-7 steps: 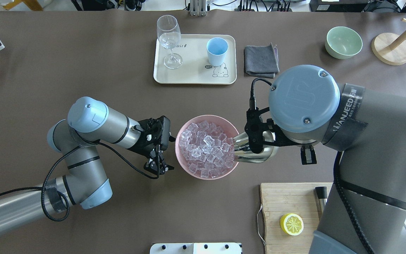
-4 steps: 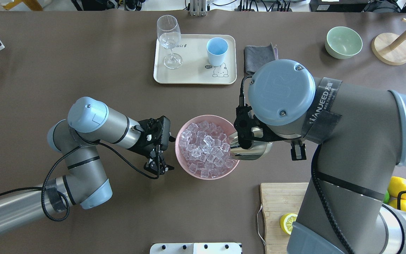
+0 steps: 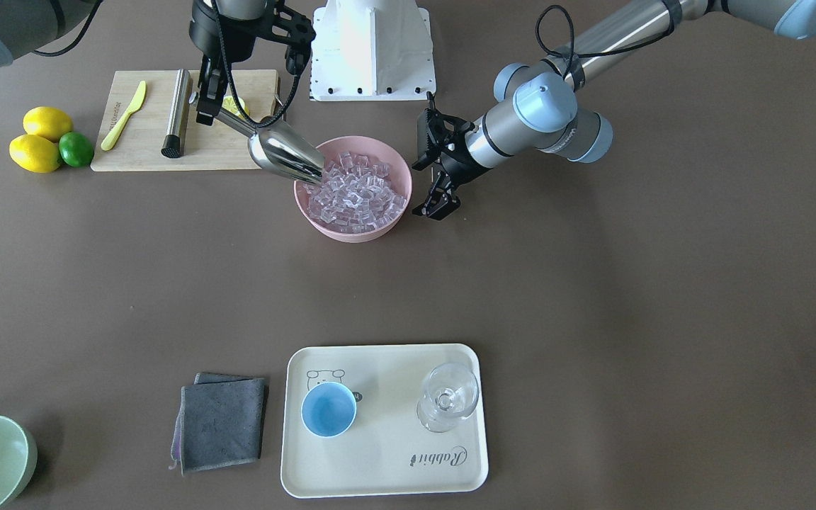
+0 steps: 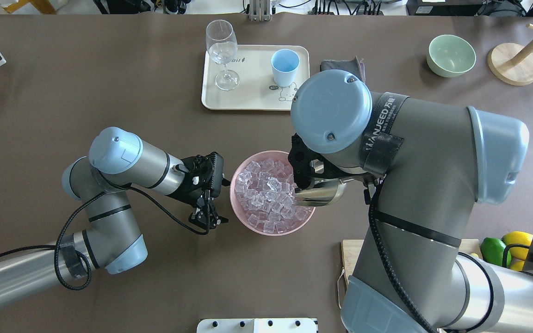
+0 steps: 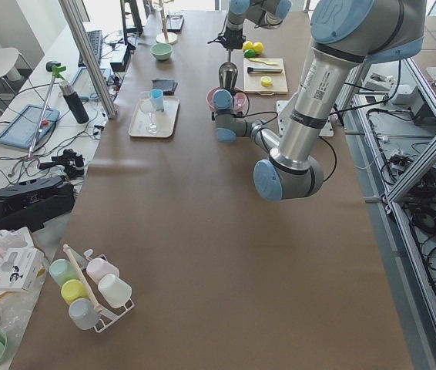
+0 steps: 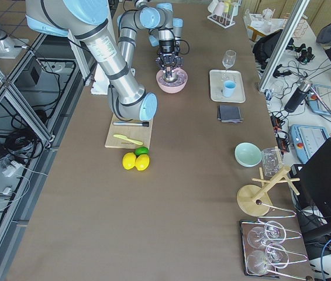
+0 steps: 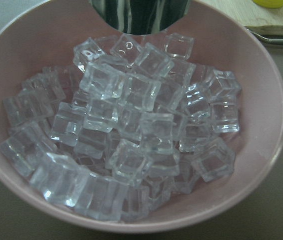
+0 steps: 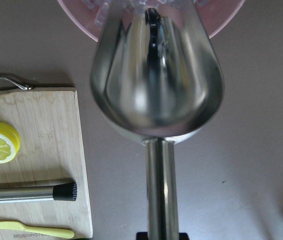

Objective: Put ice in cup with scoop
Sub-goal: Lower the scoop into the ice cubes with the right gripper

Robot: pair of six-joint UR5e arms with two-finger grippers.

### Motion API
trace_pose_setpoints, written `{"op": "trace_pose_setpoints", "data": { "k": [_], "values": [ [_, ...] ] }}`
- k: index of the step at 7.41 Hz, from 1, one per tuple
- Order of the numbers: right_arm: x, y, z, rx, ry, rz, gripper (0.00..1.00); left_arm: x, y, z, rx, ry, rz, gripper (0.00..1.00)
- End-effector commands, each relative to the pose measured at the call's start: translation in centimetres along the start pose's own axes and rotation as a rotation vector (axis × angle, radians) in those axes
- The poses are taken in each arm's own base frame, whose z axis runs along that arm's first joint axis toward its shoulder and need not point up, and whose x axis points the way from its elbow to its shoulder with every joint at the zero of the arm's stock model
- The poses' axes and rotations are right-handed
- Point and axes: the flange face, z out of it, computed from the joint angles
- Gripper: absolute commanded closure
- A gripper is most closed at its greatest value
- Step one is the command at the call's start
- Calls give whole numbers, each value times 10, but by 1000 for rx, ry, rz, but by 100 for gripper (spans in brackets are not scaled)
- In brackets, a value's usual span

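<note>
1. While the scoop [image 3: 284, 157] sits nose-down over the rim of the pink bowl [image 3: 351, 235] with its mouth just above the ice [image 7: 136, 125], the right gripper [image 3: 202, 106] is clamped on its thin rod handle. No cubes are in the trough.
2. The left gripper [image 4: 208, 219] is just beside the bowl, fingers apart, holding nothing and not touching it.
3. The cup [image 4: 285, 64] is on the tray [image 3: 387, 467], well apart from the bowl, next to the wine glass [image 3: 447, 397].
4. Risk: the bowl is unbraced, so a hard push into the pile could slide or tip it toward the left gripper.
5. Risk: the pile is heaped near rim height, so ploughing through could kick cubes over the far edge.
6. Risk: the round handle could twist in the grip under load and dump the scoop mid-carry.
7. Risk: the cup looks narrower than the scoop's mouth, so a fast pour probably spills onto the tray or knocks the glass.
</note>
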Motion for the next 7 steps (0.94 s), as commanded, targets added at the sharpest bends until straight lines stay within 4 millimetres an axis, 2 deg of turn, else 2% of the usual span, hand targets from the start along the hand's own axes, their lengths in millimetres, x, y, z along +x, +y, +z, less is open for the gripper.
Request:
{"op": "trace_pose_setpoints", "data": {
  "k": [1,2,3,7],
  "values": [
    [-1,3,4,-36,-18,-23,100,0,0,0,0,-1,0,2],
    [1,-1,5,-41,-22,-23,100,0,0,0,0,-1,0,2],
    [6,-15,6,-61,-33,-23,100,0,1,0,-2,-1,-1,2],
    [15,-32,11,-89,-47,-14,100,0,0,1,-1,-3,0,2]
  ]
}}
